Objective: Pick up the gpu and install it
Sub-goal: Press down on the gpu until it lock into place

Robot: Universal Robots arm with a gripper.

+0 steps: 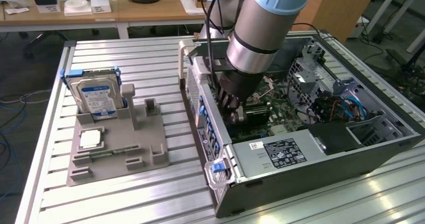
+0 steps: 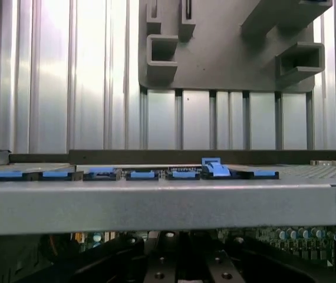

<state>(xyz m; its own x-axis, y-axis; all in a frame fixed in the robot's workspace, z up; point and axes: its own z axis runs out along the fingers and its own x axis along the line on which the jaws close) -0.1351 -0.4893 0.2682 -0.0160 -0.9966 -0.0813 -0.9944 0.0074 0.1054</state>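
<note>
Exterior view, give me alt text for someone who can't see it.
A robot arm reaches down into an open computer case lying on a slatted metal table, its pincer shut low over the motherboard. On the exterior view's left, a grey holder carries an upright hard drive.

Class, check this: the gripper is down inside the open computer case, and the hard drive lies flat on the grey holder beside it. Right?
One error: the hard drive stands upright in the grey holder, as the exterior view shows. The gripper is indeed inside the case.
</note>
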